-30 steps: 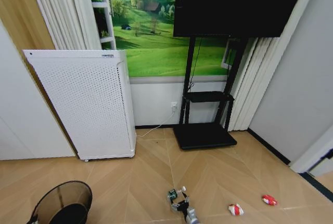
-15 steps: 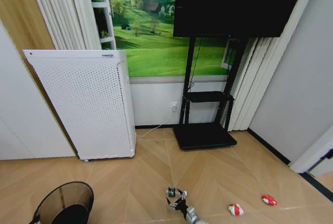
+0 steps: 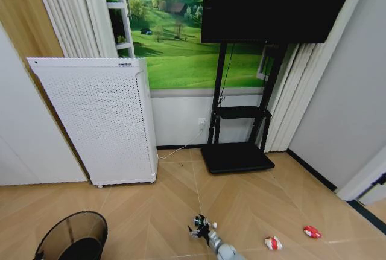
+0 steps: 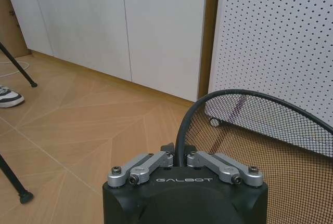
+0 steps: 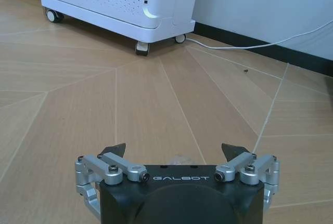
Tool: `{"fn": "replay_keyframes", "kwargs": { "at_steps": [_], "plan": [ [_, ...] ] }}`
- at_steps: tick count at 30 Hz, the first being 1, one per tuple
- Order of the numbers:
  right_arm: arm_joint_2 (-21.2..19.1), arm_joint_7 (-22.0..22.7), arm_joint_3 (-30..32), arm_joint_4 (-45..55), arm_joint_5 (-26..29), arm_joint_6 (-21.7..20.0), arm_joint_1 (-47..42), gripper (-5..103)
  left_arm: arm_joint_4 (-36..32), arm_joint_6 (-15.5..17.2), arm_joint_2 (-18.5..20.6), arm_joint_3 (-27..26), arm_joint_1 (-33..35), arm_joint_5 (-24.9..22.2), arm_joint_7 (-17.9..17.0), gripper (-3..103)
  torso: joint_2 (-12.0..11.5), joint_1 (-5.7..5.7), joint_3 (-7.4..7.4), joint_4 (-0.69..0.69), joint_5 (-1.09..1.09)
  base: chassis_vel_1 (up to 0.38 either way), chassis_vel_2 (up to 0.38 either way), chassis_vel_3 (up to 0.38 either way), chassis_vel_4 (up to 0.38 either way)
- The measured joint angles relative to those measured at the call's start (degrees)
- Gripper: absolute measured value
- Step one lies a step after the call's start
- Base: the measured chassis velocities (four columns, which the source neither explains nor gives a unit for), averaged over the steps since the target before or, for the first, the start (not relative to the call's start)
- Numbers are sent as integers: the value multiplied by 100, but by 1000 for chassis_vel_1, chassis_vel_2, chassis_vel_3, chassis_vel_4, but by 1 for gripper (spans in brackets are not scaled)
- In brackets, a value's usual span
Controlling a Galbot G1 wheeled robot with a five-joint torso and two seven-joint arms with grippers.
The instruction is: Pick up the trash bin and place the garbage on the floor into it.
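The black mesh trash bin [image 3: 72, 236] is at the lower left of the head view. My left gripper [image 4: 178, 157] is shut on the trash bin's rim [image 4: 250, 99]. My right gripper [image 3: 201, 230] hangs low over the herringbone floor [image 3: 151, 212], and its fingers [image 5: 115, 148] stand wide open. The green-labelled bottle [image 3: 198, 219] peeks out at its tip and is mostly hidden beneath it. A pale bit of the bottle [image 5: 179, 159] shows between the fingers. Two red-and-white wrappers [image 3: 273, 243] [image 3: 312, 231] lie to the right.
A tall white perforated appliance [image 3: 96, 121] on casters stands against the wall behind the bin, with a white cable [image 3: 181, 148] beside it. The black TV stand base [image 3: 237, 157] sits at the back. A shoe [image 4: 8, 98] and a tripod leg [image 4: 18, 70] lie to one side.
My right gripper has moved a little left and forward, onto the bottle, which now shows less. The bin and the wrappers have hardly moved.
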Motion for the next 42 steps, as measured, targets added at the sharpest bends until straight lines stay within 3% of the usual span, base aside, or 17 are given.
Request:
{"fn": "replay_keyframes", "kwargs": {
  "at_steps": [12, 19, 35, 42],
  "plan": [
    [21, 246, -186, -354, -277, -260, 171, 100, -133, 0, -43, -55, 53, -129, 0, 6, 0, 0, 0, 0, 0, 0, 0, 0, 0],
    [102, 704, -330, -358, -342, -610, 166, 100, -202, -1, -72, -74, 88, -168, 0, 6, 0, 0, 0, 0, 0, 0, 0, 0, 0],
    [251, 655, -680, -467, 493, -1447, 329, 100, -252, -1, -93, -106, 106, -222, 6, 6, 0, 0, 0, 0, 0, 0, 0, 0, 0],
    [265, 647, -714, -565, 537, -1653, 410, 100, -261, 1, -77, -116, 106, -244, 2, 6, 0, 0, 0, 0, 0, 0, 0, 0, 0]
  ]
}}
